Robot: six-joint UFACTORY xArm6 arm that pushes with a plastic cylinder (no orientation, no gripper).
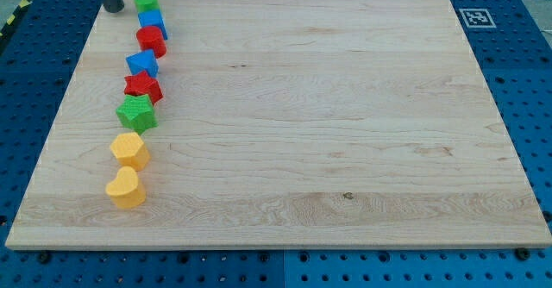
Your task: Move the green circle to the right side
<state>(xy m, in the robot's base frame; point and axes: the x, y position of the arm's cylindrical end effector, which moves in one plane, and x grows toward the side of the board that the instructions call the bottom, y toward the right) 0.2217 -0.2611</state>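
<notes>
my tip (113, 9) just left of green circle (146, 1), perhaps apart

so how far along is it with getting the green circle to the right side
Nothing looks done yet: the green circle sits at the view's top left, heading the column of blocks. In hand: my tip is just to the view's left of it, apparently lined up to push rightward. Left: the whole slide across the board to the view's right.
</notes>
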